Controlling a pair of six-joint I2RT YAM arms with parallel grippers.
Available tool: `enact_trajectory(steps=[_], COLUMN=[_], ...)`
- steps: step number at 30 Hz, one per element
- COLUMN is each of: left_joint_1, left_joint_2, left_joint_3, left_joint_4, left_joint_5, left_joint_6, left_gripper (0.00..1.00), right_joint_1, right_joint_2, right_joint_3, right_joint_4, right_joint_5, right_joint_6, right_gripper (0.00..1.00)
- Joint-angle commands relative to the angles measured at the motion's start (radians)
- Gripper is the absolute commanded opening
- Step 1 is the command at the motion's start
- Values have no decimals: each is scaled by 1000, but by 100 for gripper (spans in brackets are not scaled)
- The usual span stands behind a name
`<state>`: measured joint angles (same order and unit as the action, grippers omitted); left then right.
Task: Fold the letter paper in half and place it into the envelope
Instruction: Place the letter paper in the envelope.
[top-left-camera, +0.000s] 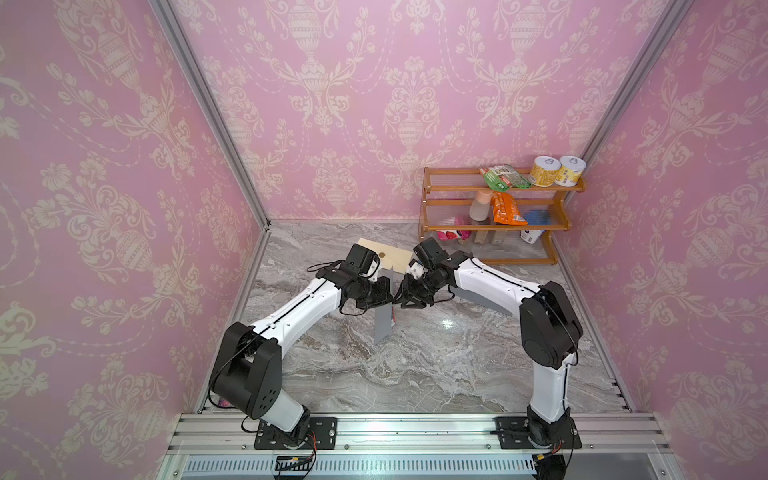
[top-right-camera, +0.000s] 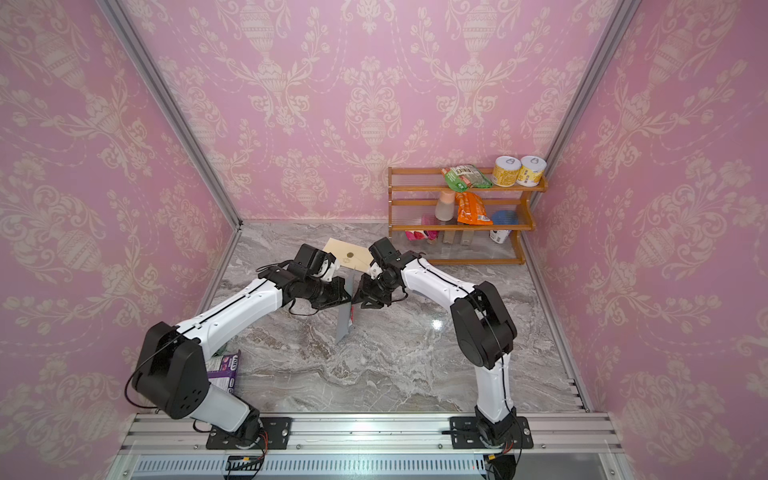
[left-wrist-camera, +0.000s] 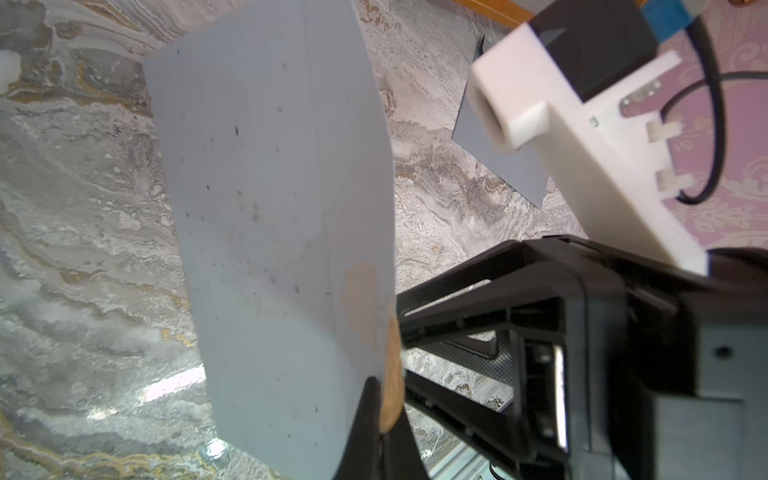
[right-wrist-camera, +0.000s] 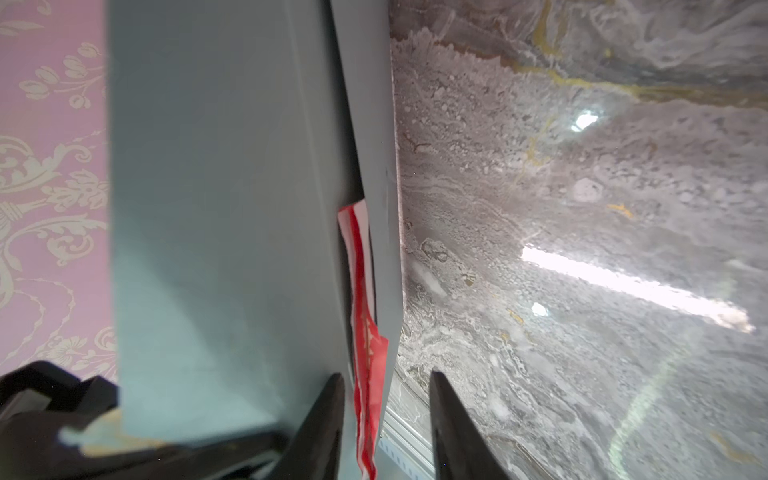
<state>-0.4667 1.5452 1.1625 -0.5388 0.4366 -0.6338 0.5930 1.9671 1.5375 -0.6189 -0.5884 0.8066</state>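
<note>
The letter paper (top-left-camera: 383, 326) is a grey sheet, folded and standing on edge above the marble table at mid-table; both top views show it (top-right-camera: 345, 322). My left gripper (left-wrist-camera: 382, 399) is shut on its edge, and the sheet's flat face (left-wrist-camera: 270, 208) fills the left wrist view. My right gripper (right-wrist-camera: 386, 376) faces the left one and is open, its fingers straddling the paper's layered edge (right-wrist-camera: 228, 208), where a red printed strip (right-wrist-camera: 365, 332) shows between the layers. The tan envelope (top-left-camera: 395, 255) with a gold round seal lies flat behind both grippers.
A wooden shelf (top-left-camera: 498, 216) with cans, snack packets and bottles stands at the back right. A dark grey sheet (top-left-camera: 486, 301) lies on the table under the right arm. A purple packet (top-right-camera: 224, 370) lies by the left arm's base. Pink walls enclose three sides.
</note>
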Motion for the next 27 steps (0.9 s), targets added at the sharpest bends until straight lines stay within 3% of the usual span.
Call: enact_trajectory(steps=[1,27], left_joint_1=[3,5], left_joint_2=[-7,-12], left_joint_3=[28,20], left_joint_4=[8,34], left_joint_5=[11,15], left_joint_6=[3,-31], left_gripper=[0,0], right_joint_1=[8,41], right_joint_2=[25,-61], right_joint_3=[26,-50], right_joint_4=[-13,-19], right_joint_5=[-15,-51], right_joint_6=[-25,-46], right_gripper=[32,27])
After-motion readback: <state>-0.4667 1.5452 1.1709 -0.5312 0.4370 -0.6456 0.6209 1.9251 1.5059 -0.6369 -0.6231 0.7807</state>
